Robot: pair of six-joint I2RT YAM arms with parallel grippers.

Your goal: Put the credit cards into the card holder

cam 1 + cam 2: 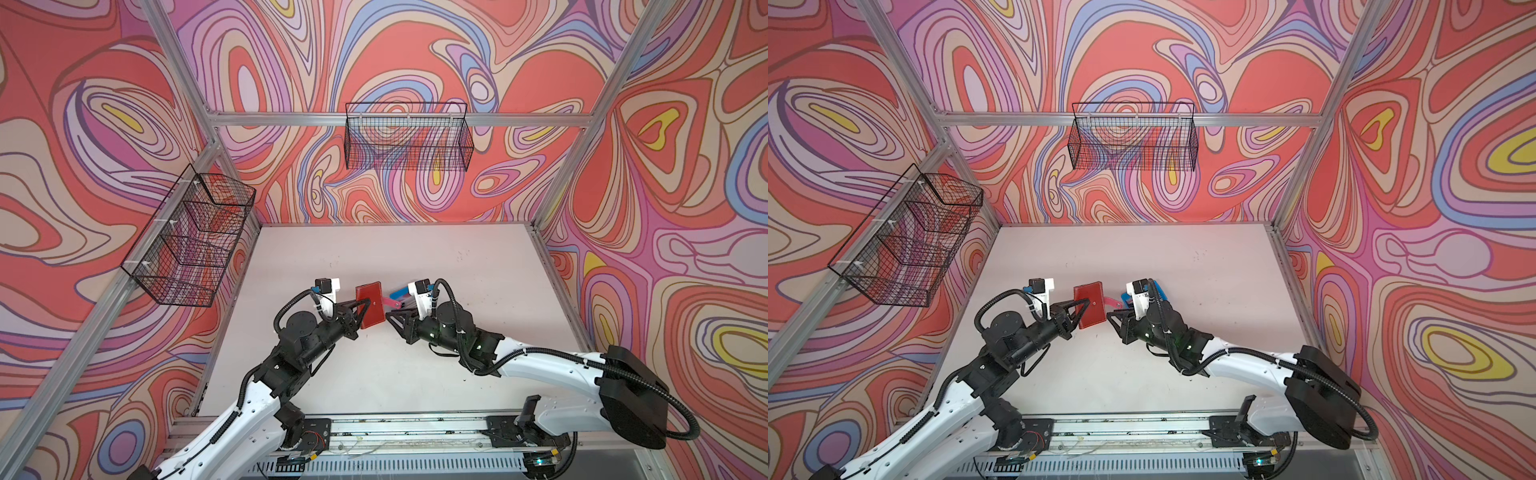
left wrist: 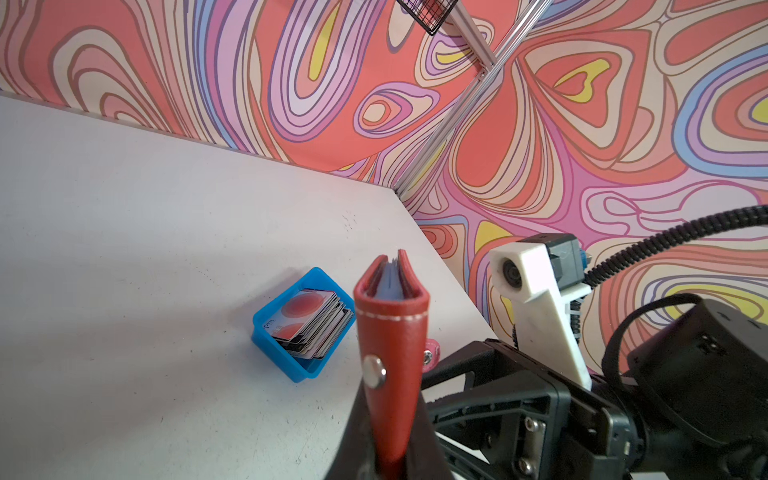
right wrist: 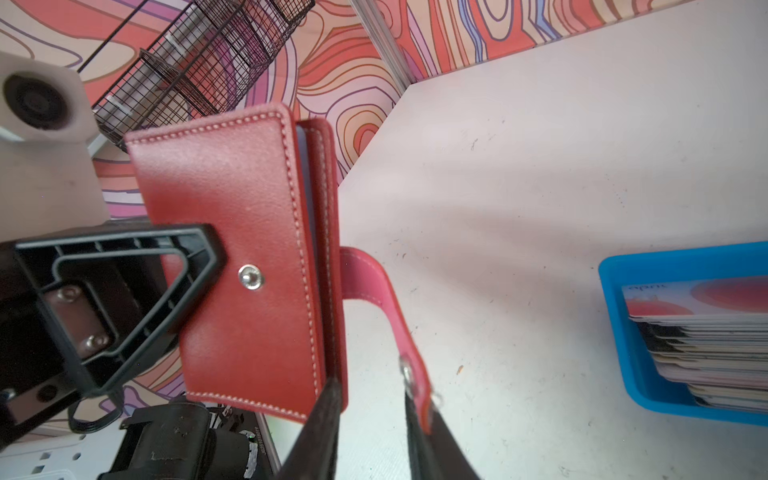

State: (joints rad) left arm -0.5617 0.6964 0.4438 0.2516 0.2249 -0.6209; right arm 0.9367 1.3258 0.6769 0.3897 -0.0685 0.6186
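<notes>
In both top views the card holder (image 1: 370, 305) stands at mid-frame, with the left pincer (image 1: 362, 308) at its left edge and the right pincer (image 1: 390, 316) at its lower right. Just right of it the tray (image 1: 400, 293) lies on the table (image 1: 415, 374), the credit cards (image 2: 312, 322) stacked in it. A wire basket (image 1: 409, 141) hangs at upper centre, another (image 1: 191, 241) at middle left.

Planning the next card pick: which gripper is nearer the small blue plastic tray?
Right. The right gripper sits close beside the tray; the left gripper is farther, clamping the red leather card holder.
</notes>
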